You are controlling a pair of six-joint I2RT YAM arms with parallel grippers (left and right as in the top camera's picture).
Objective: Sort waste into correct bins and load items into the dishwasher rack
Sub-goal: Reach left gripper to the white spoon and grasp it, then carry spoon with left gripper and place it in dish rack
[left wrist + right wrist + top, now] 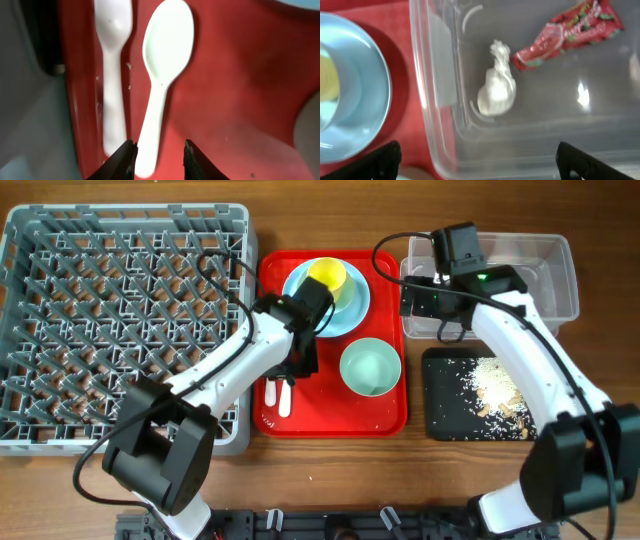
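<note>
One each: rack (120, 320), red tray (330, 415), plate (358, 310), cup (327, 275), bowl (370, 367), fork (114, 75), spoon (167, 50), clear tub (560, 280), black tray (445, 405), wrapper (570, 32), tissue (497, 87).

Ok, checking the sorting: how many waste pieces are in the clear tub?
2: a white tissue near the clear tub's wall, a red foil wrapper farther in; more may be hidden.

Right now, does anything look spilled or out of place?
Nothing serious. The crumpled white tissue scrap and red foil wrapper lie inside the clear plastic tub; the rice-like scraps sit within the black tray. Only a few pale specks dot the red tray beside the white plastic spoon.
</note>
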